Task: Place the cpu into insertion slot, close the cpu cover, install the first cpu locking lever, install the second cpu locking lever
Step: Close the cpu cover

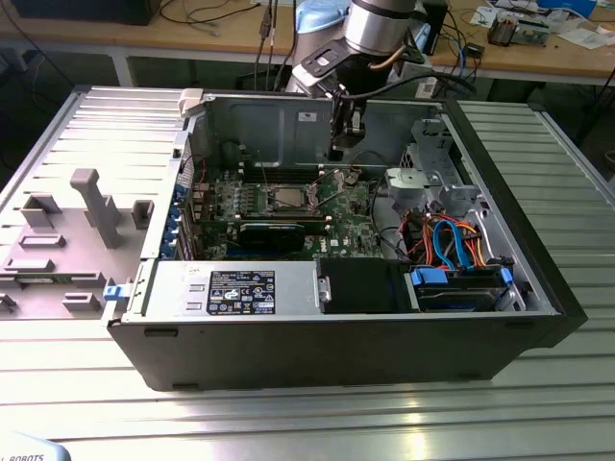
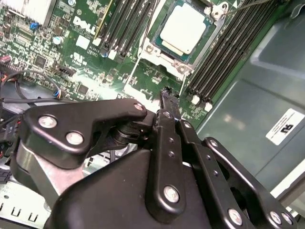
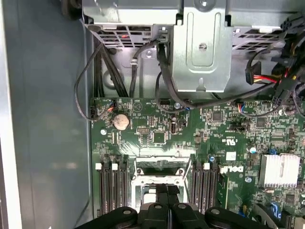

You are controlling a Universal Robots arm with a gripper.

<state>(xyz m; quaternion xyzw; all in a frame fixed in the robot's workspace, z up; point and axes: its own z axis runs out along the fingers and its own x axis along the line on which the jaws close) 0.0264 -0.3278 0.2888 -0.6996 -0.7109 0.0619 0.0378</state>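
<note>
The cpu (image 2: 183, 28), a silver-grey square, lies flat in the insertion slot (image 2: 217, 12) on the green motherboard (image 2: 90, 57). The silvery cpu cover (image 2: 167, 53) stands open, raised at one side of it. A thin wire lever (image 2: 145, 45) runs along one side of the socket; I cannot tell whether it is latched. My gripper (image 2: 166, 93) is shut with nothing between its black fingers (image 3: 159, 200), which hover just off a corner of the socket. In the exterior view the gripper (image 1: 341, 152) hangs inside the open case, above the board and towards the exterior view's right of the cpu (image 1: 285, 199).
Black memory slots (image 2: 224, 52) flank the socket on both sides. The grey case wall (image 2: 257, 81) stands close by. A metal drive cage (image 1: 432, 178) with bundled cables (image 1: 452, 240) fills the exterior view's right, and the power supply (image 1: 240, 288) sits at the front.
</note>
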